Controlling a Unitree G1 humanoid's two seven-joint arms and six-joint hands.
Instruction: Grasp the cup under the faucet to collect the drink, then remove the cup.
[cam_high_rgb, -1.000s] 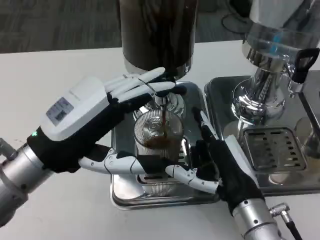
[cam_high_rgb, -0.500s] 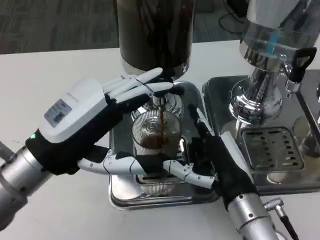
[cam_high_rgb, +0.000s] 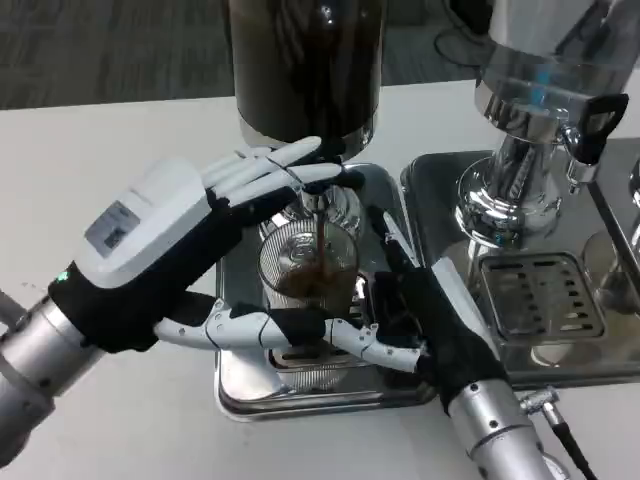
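Observation:
A clear ribbed cup stands on the steel drip tray under the faucet of the dark drink dispenser. A thin brown stream runs into the cup, which holds dark drink in its lower part. My right hand stands open beside the cup at the right, its thumb across the front near the base. My left hand reaches in from the left. Its fingers lie stretched over the faucet's lever, and its thumb points toward the cup's foot.
A second, chrome dispenser with a black-handled tap stands at the right on its own grated drip tray. White table lies to the left and front.
The drink keeps pouring and its level in the cup has risen slightly. The whole picture has shifted a little, so the camera moved; both hands keep their place.

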